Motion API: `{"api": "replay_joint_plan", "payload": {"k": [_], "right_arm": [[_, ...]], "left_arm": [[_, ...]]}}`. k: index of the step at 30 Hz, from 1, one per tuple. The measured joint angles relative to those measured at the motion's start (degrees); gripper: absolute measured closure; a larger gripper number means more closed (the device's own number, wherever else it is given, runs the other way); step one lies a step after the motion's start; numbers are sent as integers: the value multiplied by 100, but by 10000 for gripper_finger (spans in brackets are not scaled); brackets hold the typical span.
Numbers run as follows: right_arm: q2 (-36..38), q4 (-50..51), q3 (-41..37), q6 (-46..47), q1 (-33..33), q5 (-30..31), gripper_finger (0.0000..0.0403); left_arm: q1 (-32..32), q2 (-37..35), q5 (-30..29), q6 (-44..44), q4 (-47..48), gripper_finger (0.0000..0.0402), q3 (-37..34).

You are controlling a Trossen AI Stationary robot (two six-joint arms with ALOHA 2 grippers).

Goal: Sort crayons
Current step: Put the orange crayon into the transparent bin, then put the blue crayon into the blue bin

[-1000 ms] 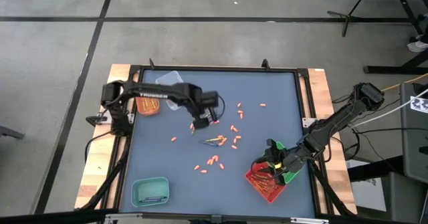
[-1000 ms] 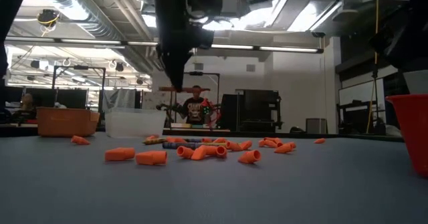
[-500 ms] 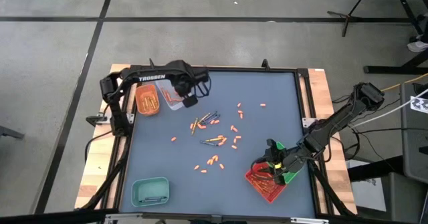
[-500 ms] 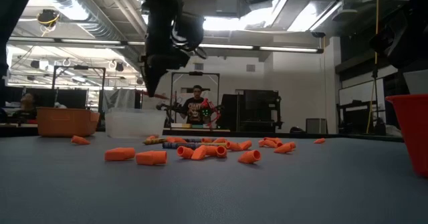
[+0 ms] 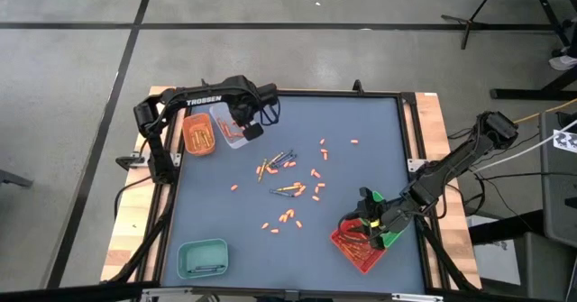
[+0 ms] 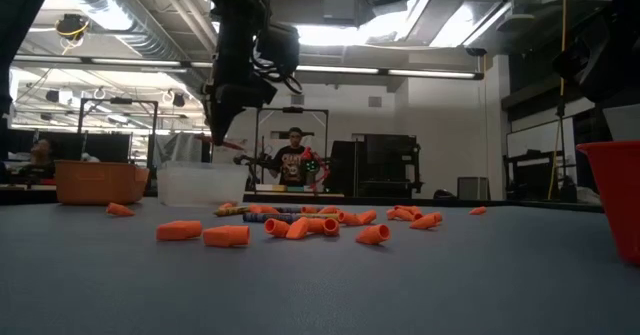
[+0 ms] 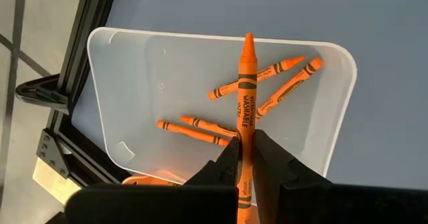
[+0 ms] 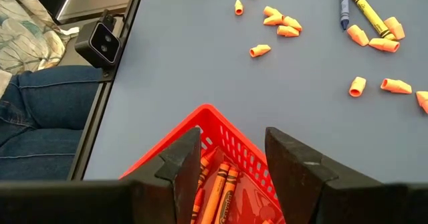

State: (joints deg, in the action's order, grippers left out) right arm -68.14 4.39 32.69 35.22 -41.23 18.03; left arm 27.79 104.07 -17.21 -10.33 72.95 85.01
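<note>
left tool (image 5: pixel 236 126) over the clear tray (image 5: pixel 225 122); right tool (image 5: pixel 367 223) above the red tray (image 5: pixel 357 252).

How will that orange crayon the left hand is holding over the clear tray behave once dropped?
The orange crayon looks like a thin round stick, so it probably rolls on landing. The clear tray has raised walls, which likely stop it. Pinched in the left hand, it shows no bend: probably stiff.

The left arm (image 5: pixel 203 101) reads "TROSSEN"; the held orange crayon (image 7: pixel 245 110) seems to read "WASHABLE".
</note>
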Motion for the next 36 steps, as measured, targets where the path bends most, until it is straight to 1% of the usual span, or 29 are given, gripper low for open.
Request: {"api": "replay_joint_plan", "payload": {"k": [4,13,18,22,27,36], "right_arm": [[0,-1,0,0,0,1,237],[0,-1,0,2,0,1,237],[0,-1,0,2,2,1,237],[0,-1,0,0,0,0,237],[0,-1,0,0,0,1,237],[0,0,0,0,1,1,237]], "left_arm": [[0,0,4,0,-1,378,0],[-9,2,-68,-10,-9,297,0],[-76,2,-70,-430,-106,274,0],[-213,2,-36,-455,-213,271,0],[-502,7,26,-455,-473,281,0],[-1336,7,39,-452,-1099,301,0]]}}
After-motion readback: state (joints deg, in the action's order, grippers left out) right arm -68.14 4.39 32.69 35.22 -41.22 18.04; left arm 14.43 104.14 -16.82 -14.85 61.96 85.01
